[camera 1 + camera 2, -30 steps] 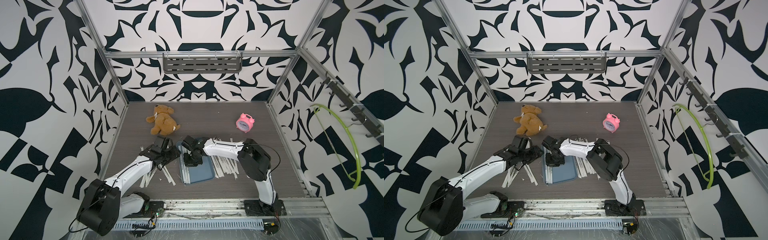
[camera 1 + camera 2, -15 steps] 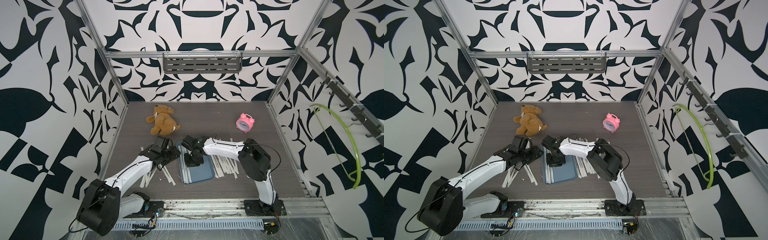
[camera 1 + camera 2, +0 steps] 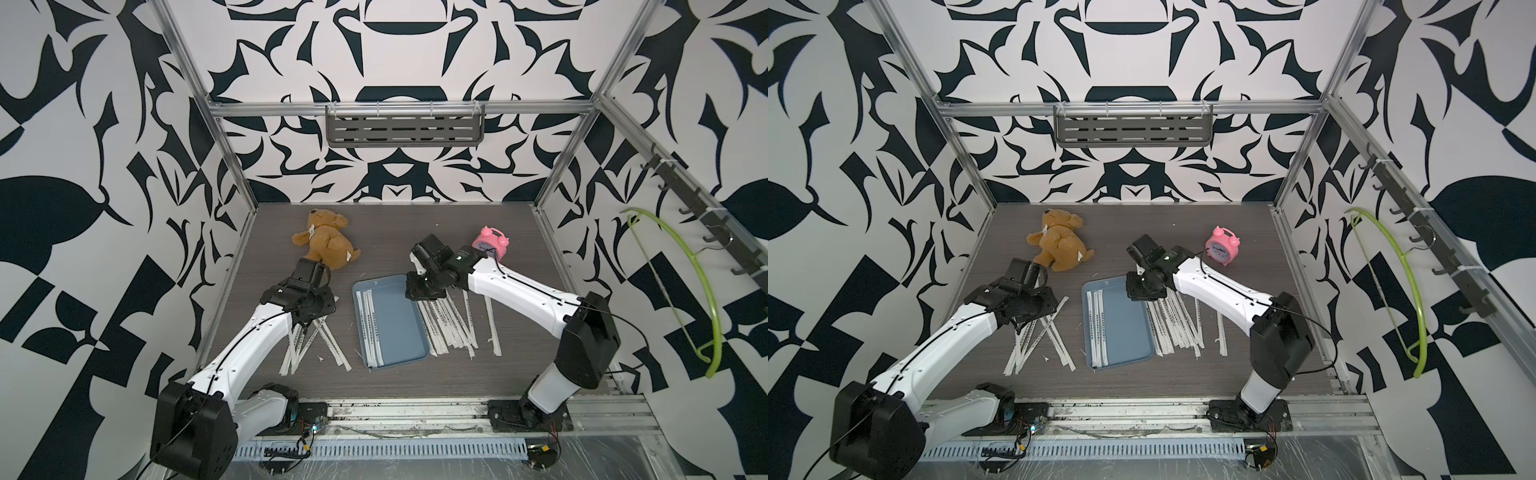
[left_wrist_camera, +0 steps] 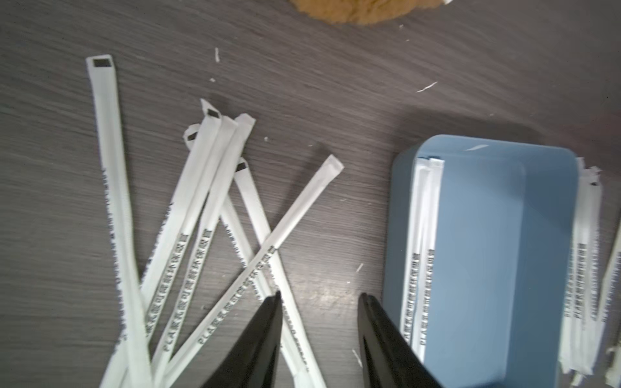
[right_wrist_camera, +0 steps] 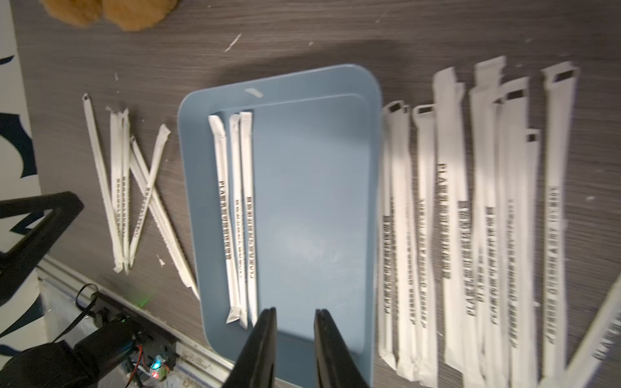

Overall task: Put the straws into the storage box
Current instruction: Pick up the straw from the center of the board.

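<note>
My left claw (image 4: 320, 295) hangs released and empty over a loose heap of straws (image 3: 306, 338) that cross one another on the surface (image 3: 395, 241), left of the box (image 3: 399, 328). Only three straws (image 5: 237, 215) lie inside it, side by side along its left wall, their long axis running the box's length. My right claw (image 5: 295, 309), parted and holding nothing, hovers at the box's far right corner. Right of the box a long row (image 3: 451, 322) lies parallel to it. Most of the work remains, I judge.
</note>
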`<control>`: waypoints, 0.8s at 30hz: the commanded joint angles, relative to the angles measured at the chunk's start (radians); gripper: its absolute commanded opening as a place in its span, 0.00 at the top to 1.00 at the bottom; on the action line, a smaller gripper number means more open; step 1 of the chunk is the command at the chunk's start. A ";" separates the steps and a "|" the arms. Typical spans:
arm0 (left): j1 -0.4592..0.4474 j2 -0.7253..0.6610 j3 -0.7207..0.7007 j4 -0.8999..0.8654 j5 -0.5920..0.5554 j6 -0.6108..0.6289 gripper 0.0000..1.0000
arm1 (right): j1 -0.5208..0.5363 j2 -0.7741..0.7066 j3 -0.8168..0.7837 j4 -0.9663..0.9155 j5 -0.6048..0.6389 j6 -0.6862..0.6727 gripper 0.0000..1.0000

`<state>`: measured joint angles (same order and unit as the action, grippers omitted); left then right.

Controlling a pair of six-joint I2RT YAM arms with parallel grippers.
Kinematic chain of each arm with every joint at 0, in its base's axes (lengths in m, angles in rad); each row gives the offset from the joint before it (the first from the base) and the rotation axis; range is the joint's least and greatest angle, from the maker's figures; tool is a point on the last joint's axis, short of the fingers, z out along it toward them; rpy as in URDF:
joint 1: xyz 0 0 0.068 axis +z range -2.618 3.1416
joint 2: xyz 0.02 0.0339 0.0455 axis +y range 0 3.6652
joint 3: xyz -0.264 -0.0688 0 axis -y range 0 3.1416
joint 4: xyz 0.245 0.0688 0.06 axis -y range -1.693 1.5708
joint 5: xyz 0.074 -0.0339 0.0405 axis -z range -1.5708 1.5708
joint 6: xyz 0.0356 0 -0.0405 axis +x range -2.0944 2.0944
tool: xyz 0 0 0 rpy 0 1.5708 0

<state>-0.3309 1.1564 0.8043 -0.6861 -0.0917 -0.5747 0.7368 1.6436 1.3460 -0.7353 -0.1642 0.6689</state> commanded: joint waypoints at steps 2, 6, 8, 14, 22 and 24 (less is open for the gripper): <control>0.011 0.072 0.008 -0.070 0.023 0.063 0.52 | -0.054 -0.039 -0.079 -0.036 0.028 -0.056 0.74; 0.015 0.148 0.012 -0.063 0.020 0.073 0.50 | -0.149 -0.082 -0.142 -0.042 0.027 -0.094 0.74; 0.018 0.170 0.013 -0.053 0.017 0.076 0.50 | -0.207 -0.102 -0.173 -0.045 0.024 -0.116 0.74; 0.021 0.219 0.022 -0.018 0.017 0.078 0.48 | -0.327 -0.133 -0.217 -0.053 0.013 -0.170 0.73; 0.021 0.221 0.037 0.005 0.023 0.065 0.47 | -0.411 -0.178 -0.271 -0.030 0.000 -0.178 0.67; 0.021 0.219 0.047 0.006 0.031 0.065 0.47 | -0.444 -0.199 -0.290 -0.012 -0.009 -0.182 0.64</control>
<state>-0.3141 1.3819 0.8219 -0.6884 -0.0807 -0.5083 0.3313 1.4914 1.0721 -0.7589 -0.1646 0.5056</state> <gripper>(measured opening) 0.525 0.356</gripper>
